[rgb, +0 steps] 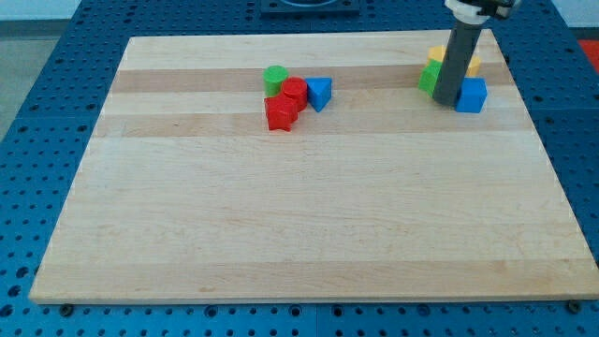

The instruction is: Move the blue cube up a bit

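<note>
The blue cube (472, 95) sits near the view's top right of the wooden board (309, 225). My rod comes down from the view's top, and my tip (445, 100) rests just left of the blue cube, touching or nearly touching its left side. A green block (428, 78) is partly hidden behind the rod on its left. Yellow blocks (438, 55) lie above the cube, partly hidden by the rod; their shapes are unclear.
A cluster stands at the top middle: a green cylinder (275, 78), a red cylinder (295, 91), a red star-like block (281, 113) and a blue triangular block (319, 92). The board's right edge is close to the blue cube.
</note>
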`<state>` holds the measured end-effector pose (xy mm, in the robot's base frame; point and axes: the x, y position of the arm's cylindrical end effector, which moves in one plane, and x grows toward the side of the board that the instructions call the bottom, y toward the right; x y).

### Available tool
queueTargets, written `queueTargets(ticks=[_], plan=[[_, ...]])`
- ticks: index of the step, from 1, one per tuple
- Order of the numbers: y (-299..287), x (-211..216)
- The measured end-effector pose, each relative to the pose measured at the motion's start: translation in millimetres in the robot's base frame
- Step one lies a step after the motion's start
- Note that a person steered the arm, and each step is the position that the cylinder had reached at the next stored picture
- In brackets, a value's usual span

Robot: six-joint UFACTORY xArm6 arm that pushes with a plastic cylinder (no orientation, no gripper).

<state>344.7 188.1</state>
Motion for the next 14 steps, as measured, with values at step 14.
queueTargets(ticks=[14], plan=[[33,23]])
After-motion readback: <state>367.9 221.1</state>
